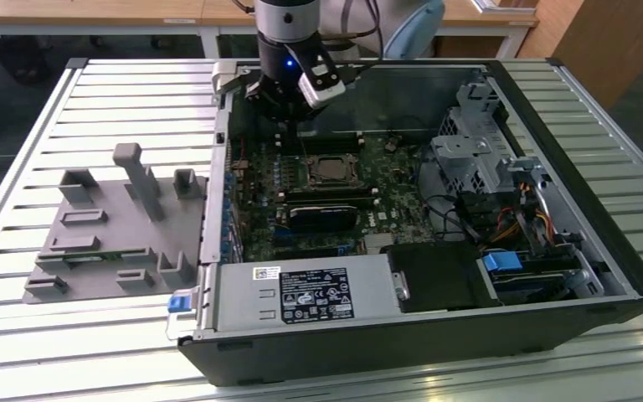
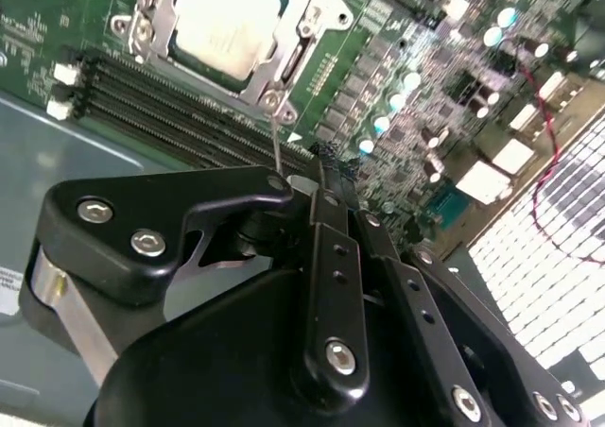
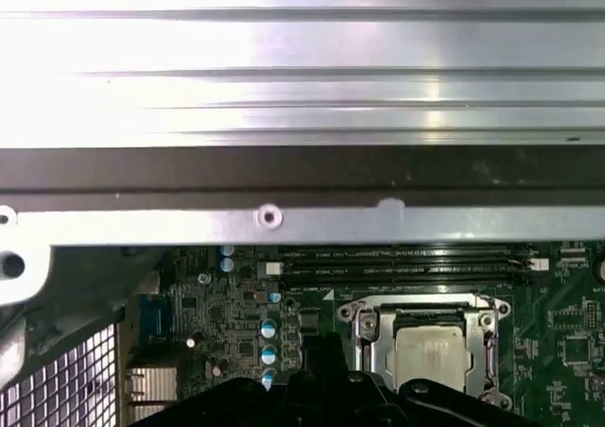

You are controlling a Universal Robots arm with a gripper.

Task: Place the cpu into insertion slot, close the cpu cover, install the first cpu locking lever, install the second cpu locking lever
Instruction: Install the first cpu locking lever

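The cpu [image 2: 227,21] lies flat in the insertion slot on the green board, its silver top showing; the slot itself is covered. The cpu cover [image 2: 301,32] lies down around it as a silver frame. A thin wire locking lever [image 2: 275,139] stands up from the socket's corner and ends at the tips of my gripper [image 2: 321,167], which looks shut on it. In the exterior view my gripper [image 1: 299,117] hangs over the back of the case, just behind the cpu [image 1: 327,170]. The first wrist view shows the cpu [image 3: 430,351] inside the cover [image 3: 373,337].
Long black memory slots [image 2: 170,106] run beside the socket. The case's back wall [image 3: 302,172] stands close behind my gripper. A power supply [image 1: 299,293] and a drive cage [image 1: 478,159] fill the case. A grey fixture [image 1: 110,226] sits on the slatted table at the exterior view's left.
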